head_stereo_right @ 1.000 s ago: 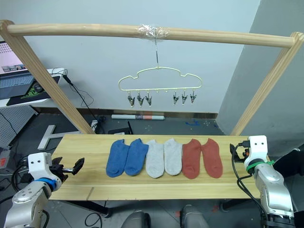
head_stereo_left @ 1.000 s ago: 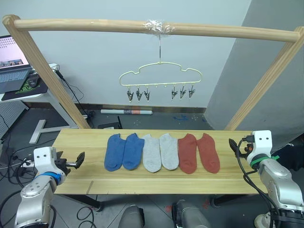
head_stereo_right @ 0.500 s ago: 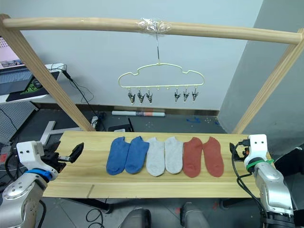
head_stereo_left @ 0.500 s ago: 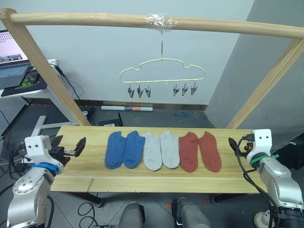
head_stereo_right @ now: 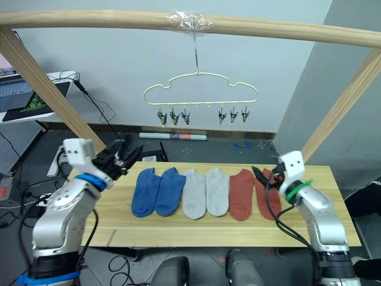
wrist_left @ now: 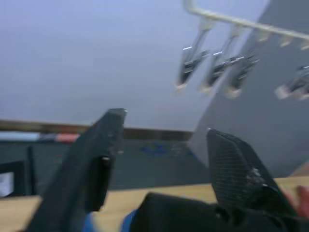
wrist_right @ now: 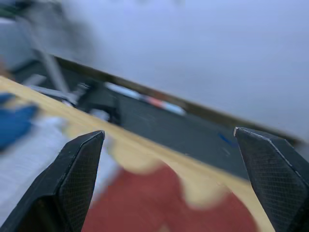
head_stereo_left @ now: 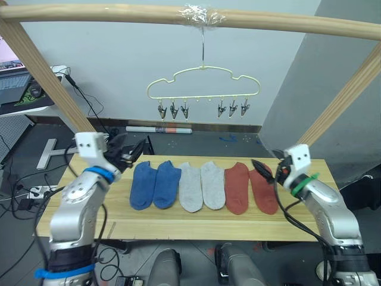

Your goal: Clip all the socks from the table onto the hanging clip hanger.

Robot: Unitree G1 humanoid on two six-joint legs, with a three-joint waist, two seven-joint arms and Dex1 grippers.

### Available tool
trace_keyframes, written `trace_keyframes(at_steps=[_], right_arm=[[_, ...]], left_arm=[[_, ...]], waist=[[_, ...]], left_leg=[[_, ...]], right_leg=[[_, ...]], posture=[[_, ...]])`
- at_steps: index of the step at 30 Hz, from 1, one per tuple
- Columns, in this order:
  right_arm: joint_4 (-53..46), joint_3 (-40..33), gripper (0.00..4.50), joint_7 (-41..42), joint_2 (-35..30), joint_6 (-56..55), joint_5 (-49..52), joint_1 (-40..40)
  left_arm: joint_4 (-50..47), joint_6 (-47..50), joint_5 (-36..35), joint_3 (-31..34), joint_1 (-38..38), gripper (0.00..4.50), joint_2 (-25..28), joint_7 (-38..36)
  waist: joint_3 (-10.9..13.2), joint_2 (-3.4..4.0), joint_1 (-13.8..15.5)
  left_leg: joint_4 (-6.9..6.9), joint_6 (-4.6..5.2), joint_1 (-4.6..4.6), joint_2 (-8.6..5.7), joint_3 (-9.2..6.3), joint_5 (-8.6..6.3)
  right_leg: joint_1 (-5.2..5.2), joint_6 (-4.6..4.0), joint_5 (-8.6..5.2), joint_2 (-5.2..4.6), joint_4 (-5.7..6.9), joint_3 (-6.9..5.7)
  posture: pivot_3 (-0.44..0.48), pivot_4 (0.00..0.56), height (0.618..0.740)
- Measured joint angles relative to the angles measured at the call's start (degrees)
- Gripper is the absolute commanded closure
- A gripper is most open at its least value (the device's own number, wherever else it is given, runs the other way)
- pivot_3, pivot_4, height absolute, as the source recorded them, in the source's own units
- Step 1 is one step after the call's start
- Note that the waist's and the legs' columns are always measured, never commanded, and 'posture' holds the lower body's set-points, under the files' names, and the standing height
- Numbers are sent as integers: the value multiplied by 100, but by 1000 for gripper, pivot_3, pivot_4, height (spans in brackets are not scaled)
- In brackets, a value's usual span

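Left eye view: six socks lie flat in a row on the table (head_stereo_left: 178,223) at centre frame, nothing clipped yet. From left to right: two blue socks (head_stereo_left: 153,185), two grey socks (head_stereo_left: 201,186), two red socks (head_stereo_left: 249,187), each pair side by side and touching or nearly so. Clip hanger (head_stereo_left: 202,89) hangs by its hook from the wooden pole (head_stereo_left: 119,13) at the top of the frame, taped at the hook, well above the socks; its clips sit in two groups of three, all bare.

Left gripper (head_stereo_left: 132,152) is at middle left of the frame, above the far left part of the table, just beside the blue pair but not touching them; fingers spread apart, holding nothing. Left wrist view confirms the gap between the two black fingers (wrist_left: 91,159), with the hanger's clips (wrist_left: 212,67) blurred beyond.

Right gripper (head_stereo_left: 264,170) is at middle right, fingertips over the outer red sock's upper end; contact cannot be told. Right wrist view shows its fingers (wrist_right: 77,169) wide apart, empty, red fabric (wrist_right: 159,203) blurred between them

Laptop (head_stereo_left: 15,83) at the upper left edge on a side desk
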Motion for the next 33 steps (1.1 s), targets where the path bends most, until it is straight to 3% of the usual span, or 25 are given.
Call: trace_keyframes(at_steps=[9,15,24,33], right_arm=[[-104,239,0,40,223,214,161,-506],[-485,664,0,130,576,484,452,-1441],[-414,887,0,277,835,568,510,-1654],[-405,905,0,280,963,592,647,-1793]], left_arm=[[694,-208,408,-254,-649,2431,-452,354],[1608,-923,878,-509,-1407,2431,-898,714],[2800,-1688,1183,-550,-2115,2431,-1191,973],[3100,-2067,1335,-559,-2318,2431,-1275,1000]], waist=[[60,-7,-2],[117,-5,-21],[208,-15,-23],[261,-10,-39]], left_leg=[[12,0,-7,-4,0,0],[14,1,-12,-4,-3,2],[15,1,-19,-7,-4,2],[12,1,-20,-3,-6,2]], right_leg=[[0,4,3,-2,2,-4],[-1,12,9,2,3,-7],[-2,21,5,-5,1,-10],[-4,23,5,-5,2,-11]], posture=[[-15,255,740],[-37,272,740],[-55,287,740],[-62,286,740]])
